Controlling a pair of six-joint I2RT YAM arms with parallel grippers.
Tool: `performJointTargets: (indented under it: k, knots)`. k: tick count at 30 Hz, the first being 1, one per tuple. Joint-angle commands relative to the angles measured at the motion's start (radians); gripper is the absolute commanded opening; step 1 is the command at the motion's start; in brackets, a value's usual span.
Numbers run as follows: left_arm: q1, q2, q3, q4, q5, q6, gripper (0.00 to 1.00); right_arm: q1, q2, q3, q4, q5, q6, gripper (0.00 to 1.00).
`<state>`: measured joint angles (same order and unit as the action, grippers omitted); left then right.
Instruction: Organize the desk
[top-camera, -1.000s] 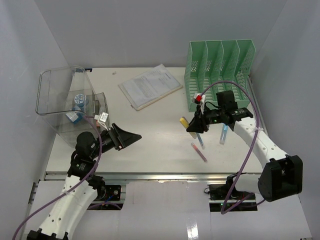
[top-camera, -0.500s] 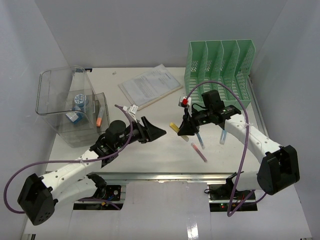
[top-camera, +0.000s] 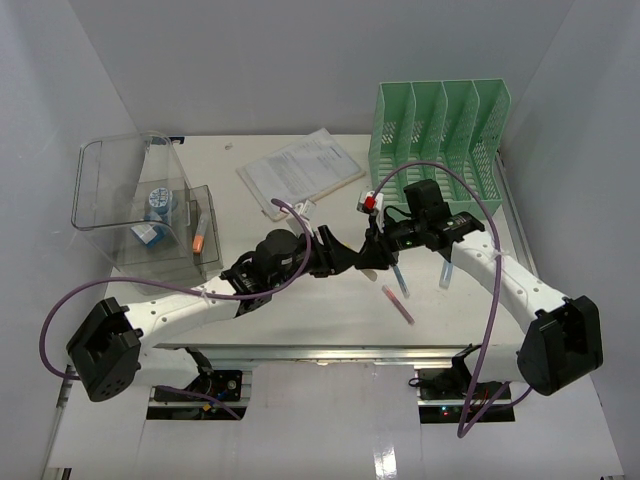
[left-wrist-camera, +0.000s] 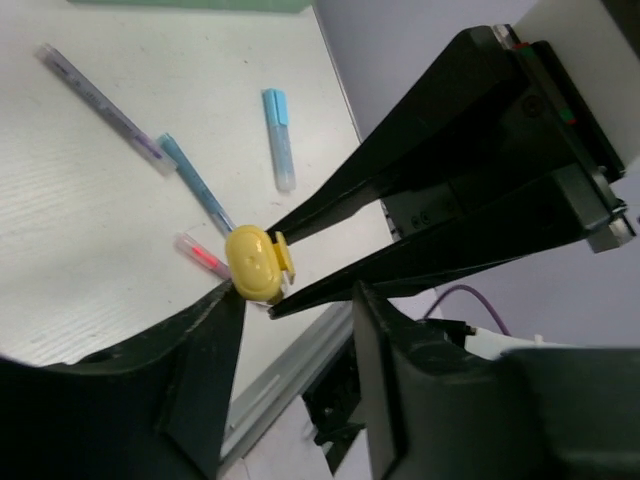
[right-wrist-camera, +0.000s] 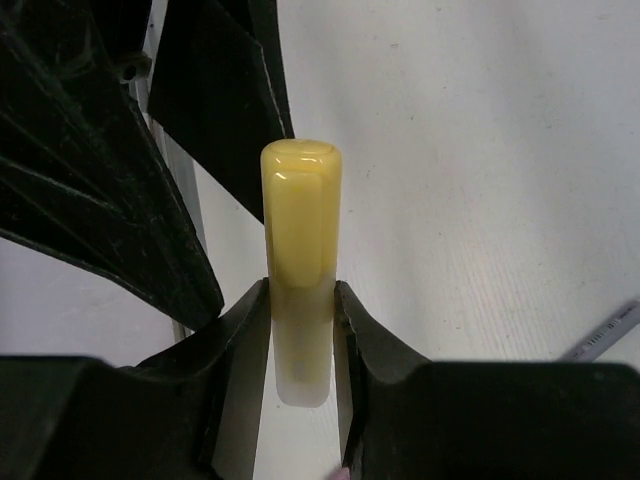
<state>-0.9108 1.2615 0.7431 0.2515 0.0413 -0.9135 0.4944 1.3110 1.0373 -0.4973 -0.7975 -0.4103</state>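
Observation:
The white desk (top-camera: 300, 285) carries loose pens. My right gripper (top-camera: 373, 256) is shut on a yellow highlighter (right-wrist-camera: 300, 230) and holds it above the desk, cap end sticking out; in the right wrist view the gripper (right-wrist-camera: 300, 305) clamps the pale barrel. My left gripper (top-camera: 345, 256) is open, nose to nose with the right one. In the left wrist view the left gripper (left-wrist-camera: 298, 292) has its fingers on either side of the highlighter's yellow cap (left-wrist-camera: 255, 263), one fingertip right beside it. In the top view the highlighter is partly hidden between the grippers.
On the desk under the grippers lie a pink pen (top-camera: 398, 304), a blue pen (top-camera: 400, 280) and a light blue marker (top-camera: 447, 268). A mint-green file rack (top-camera: 440, 140) stands back right. Papers (top-camera: 300, 172) lie at the back. A clear bin (top-camera: 130, 200) holding small items stands at the left.
My left arm has swung right from the bin to the middle, its open jaws now around the highlighter's cap. My right gripper moved slightly left with the highlighter.

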Motion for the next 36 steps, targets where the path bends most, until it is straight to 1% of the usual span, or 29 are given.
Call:
performJointTargets:
  k: [1, 4, 10, 14, 18, 20, 22, 25, 27, 29, 31, 33, 34, 36]
  knots:
    - [-0.023, -0.006, 0.041, 0.000, -0.114, 0.007, 0.48, 0.013, -0.050, -0.004, 0.046, -0.051, 0.028, 0.08]
    - [-0.029, -0.010, 0.042, -0.007, -0.143, 0.001, 0.46, 0.014, -0.063, -0.018, 0.057, -0.051, 0.037, 0.09]
    - [-0.031, -0.034, 0.031, -0.010, -0.184, -0.008, 0.46, 0.014, -0.081, -0.035, 0.062, -0.052, 0.038, 0.09]
    - [-0.032, -0.034, 0.041, -0.016, -0.186, -0.005, 0.46, 0.015, -0.088, -0.040, 0.066, -0.053, 0.045, 0.10]
    - [-0.033, -0.026, 0.043, -0.017, -0.170, -0.013, 0.31, 0.015, -0.087, -0.036, 0.073, -0.041, 0.054, 0.17]
    - [-0.033, -0.029, 0.038, -0.019, -0.161, -0.017, 0.19, 0.015, -0.087, -0.034, 0.075, -0.031, 0.054, 0.24]
    - [-0.033, -0.035, 0.036, -0.026, -0.158, -0.021, 0.12, 0.015, -0.085, -0.032, 0.076, -0.025, 0.054, 0.30]
    - [-0.034, -0.052, 0.045, -0.063, -0.158, -0.018, 0.07, 0.015, -0.073, -0.027, 0.074, -0.019, 0.052, 0.45]
    - [-0.033, -0.068, 0.064, -0.114, -0.164, -0.005, 0.06, 0.015, -0.063, -0.019, 0.068, -0.012, 0.039, 0.62]
    - [-0.034, -0.085, 0.090, -0.225, -0.199, 0.027, 0.06, 0.015, -0.056, -0.007, 0.050, 0.010, 0.017, 0.73]
    - [-0.034, -0.113, 0.127, -0.353, -0.253, 0.072, 0.05, 0.012, -0.056, 0.005, 0.023, 0.030, -0.026, 0.80]
    - [-0.034, -0.123, 0.189, -0.525, -0.327, 0.139, 0.05, 0.004, -0.072, 0.005, 0.003, 0.041, -0.047, 0.86]
    - [-0.034, -0.129, 0.244, -0.654, -0.361, 0.189, 0.05, -0.010, -0.091, -0.007, -0.004, 0.033, -0.070, 0.91]
    - [-0.029, -0.117, 0.336, -0.838, -0.467, 0.236, 0.05, -0.031, -0.129, -0.035, -0.004, 0.022, -0.103, 0.93]
